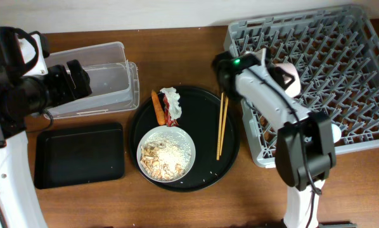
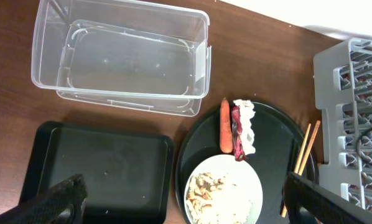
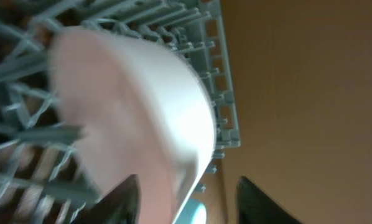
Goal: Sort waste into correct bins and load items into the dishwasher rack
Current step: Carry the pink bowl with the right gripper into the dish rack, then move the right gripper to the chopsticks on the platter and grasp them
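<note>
- R gripper (image 3: 189, 200): view blurred; fingers apart. Pale pink cup (image 3: 136, 112) rim sits btwn them, closer to one finger, over the left part of the grey rack (image 1: 341, 76).
- L gripper (image 2: 186, 186): wide open, empty, up over the clear tub (image 1: 107, 69), near the black bin tray (image 1: 78, 155).
- Round tray (image 1: 205, 171), as I see it: plate (image 1: 187, 144) w/ scraps (image 1: 161, 158). Carrot (image 1: 158, 109), red wrapper (image 1: 169, 117) and tissue (image 1: 172, 98) bunched together. Chopsticks (image 1: 221, 126) at the rack side.

Table (image 1: 189, 57): dark brown wood grain, matte finish. Pale strip (image 1: 145, 11) along far edge. Lighting even, soft.
</note>
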### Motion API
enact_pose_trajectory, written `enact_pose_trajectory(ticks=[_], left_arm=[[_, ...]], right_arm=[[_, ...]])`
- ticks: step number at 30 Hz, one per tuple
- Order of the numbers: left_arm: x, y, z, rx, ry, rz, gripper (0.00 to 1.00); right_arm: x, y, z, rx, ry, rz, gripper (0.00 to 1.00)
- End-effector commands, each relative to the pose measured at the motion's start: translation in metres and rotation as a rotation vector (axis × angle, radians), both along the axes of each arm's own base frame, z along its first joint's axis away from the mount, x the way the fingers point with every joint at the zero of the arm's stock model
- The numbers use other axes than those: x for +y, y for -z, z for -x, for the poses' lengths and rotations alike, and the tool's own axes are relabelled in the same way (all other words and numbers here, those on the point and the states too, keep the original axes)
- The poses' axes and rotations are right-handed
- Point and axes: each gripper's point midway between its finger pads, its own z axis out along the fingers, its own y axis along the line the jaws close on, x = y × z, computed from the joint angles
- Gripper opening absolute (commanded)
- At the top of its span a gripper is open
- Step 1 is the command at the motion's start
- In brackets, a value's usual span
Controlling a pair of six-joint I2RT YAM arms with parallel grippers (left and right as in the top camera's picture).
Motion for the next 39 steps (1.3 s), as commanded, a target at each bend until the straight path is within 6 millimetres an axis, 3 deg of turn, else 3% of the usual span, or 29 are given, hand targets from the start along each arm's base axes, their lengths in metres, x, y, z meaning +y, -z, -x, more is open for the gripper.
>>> enact_pose_trajectory(ticks=[1,5,8,10,11,14,17,22,24,27,33,39], left_arm=[[0.003,-0.001,0.000,-0.003,-0.020,-0.001,0.99],[0.003,-0.001,0.000,-0.003,-0.020,-0.001,0.99],[0.003,-0.001,0.000,-0.003,-0.020,-0.001,0.99],[0.003,-0.001,0.000,-0.003,-0.019,-0.001,0.99],[0.003,-0.001,0.000,-0.003,-0.020,-0.001,0.99],[0.003,-0.001,0.000,-0.003,-0.020,-0.001,0.99],[0.003,-0.001,0.000,-0.003,-0.019,-0.001,0.99],[0.003,-0.001,0.000,-0.003,-0.020,-0.001,0.99],[0.003,-0.001,0.000,-0.003,-0.019,-0.001,0.99],[0.003,-0.001,0.000,-0.003,-0.020,-0.001,0.99],[0.003,-0.001,0.000,-0.003,-0.020,-0.001,0.99],[0.003,-0.001,0.000,-0.003,-0.020,-0.001,0.99]], right_arm=[[0.016,-0.005,0.005,-0.013,-0.027,-0.006,0.57],[0.030,-0.025,0.020,-0.059,0.001,-0.154,0.60],[0.059,-0.027,0.032,-0.048,-0.013,-0.369,0.62],[0.093,-0.012,0.048,0.036,-0.019,-0.582,0.61],[0.120,0.002,0.061,0.145,-0.042,-0.723,0.57],[0.183,0.028,0.088,0.356,-0.110,-1.017,0.37],[0.214,0.051,0.099,0.390,-0.105,-1.137,0.35],[0.210,0.102,0.100,0.324,-0.015,-1.156,0.35],[0.200,0.128,0.102,0.300,0.027,-1.164,0.33],[0.183,0.148,0.104,0.286,0.069,-1.164,0.33],[0.177,0.154,0.107,0.355,0.025,-1.195,0.33],[0.181,0.154,0.100,0.332,0.008,-1.208,0.27]])
